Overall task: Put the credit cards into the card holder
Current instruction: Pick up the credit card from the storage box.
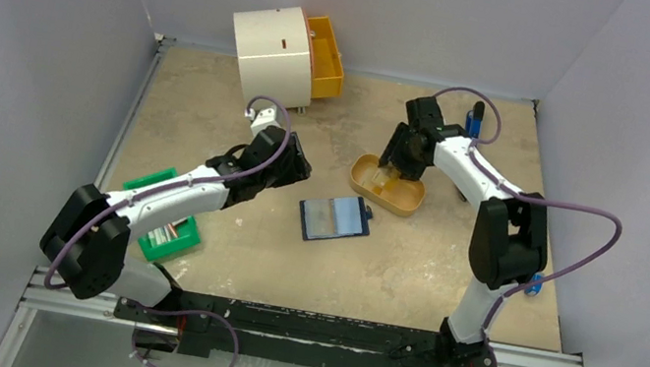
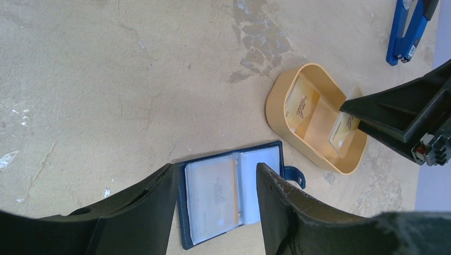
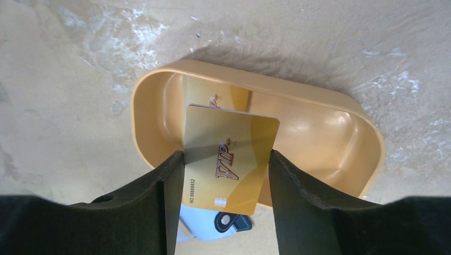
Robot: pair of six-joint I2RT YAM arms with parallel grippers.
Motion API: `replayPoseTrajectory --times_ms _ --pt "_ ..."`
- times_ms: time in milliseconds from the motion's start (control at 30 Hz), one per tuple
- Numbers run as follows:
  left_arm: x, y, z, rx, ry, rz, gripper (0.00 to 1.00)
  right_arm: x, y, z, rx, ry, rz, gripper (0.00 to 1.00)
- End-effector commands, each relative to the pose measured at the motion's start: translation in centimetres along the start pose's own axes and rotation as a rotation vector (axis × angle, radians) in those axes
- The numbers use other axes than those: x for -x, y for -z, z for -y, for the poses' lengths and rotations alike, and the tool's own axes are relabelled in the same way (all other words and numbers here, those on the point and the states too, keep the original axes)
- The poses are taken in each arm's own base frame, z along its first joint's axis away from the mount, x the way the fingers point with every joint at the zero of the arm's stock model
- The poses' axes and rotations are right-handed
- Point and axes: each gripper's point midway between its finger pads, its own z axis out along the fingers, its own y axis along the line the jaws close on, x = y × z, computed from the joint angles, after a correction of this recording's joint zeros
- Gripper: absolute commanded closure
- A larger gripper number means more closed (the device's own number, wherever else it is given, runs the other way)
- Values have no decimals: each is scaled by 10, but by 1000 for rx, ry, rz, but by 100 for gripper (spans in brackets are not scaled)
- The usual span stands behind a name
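Pinching a credit card [image 3: 230, 139] between my right fingers [image 3: 169, 183], I have the right gripper [image 3: 226, 158] clamped across it, one pad on each of what look like its two long edges, the gold face turned to my wrist camera. It hangs over the orange tray [image 3: 330, 138]; I cannot tell whether its lower end is clear of the rim.

I judge the card to be very light, thin and stiff enough to keep its shape, but springy. Squeezed harder edge to edge it would likely bow and pop out. The glossy face looks slippery, so an edge grip near the middle of its length suits it, leaving a short end free to lead into a pocket.

A second card [image 2: 300, 103] leans against the tray's inner wall, and its raised upper edge is probably the easiest place to take it.

My left gripper [image 2: 215, 168] hovers with its fingers apart and nothing between them, off to the left of and slightly beyond the card holder [image 2: 213, 204]. That lies open and flat near the middle of the worktop [image 1: 286, 272], with the tray just beyond it toward the far edge and slightly to the right. The holder looks soft and light, so I expect it to slide unless its cover is pressed down.
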Motion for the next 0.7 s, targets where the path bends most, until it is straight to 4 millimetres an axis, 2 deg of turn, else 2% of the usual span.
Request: replayPoseTrajectory --times_ms 0,300,667 --pt "14 -2 16 -45 17 32 46 8 13 -17 104 -48 25 60" --pt "8 -5 61 -249 28 -21 44 3 5 -21 138 -53 -5 60" --pt "-6 -16 60 -249 25 -70 43 -1 -3 -19 127 -52 -20 48"
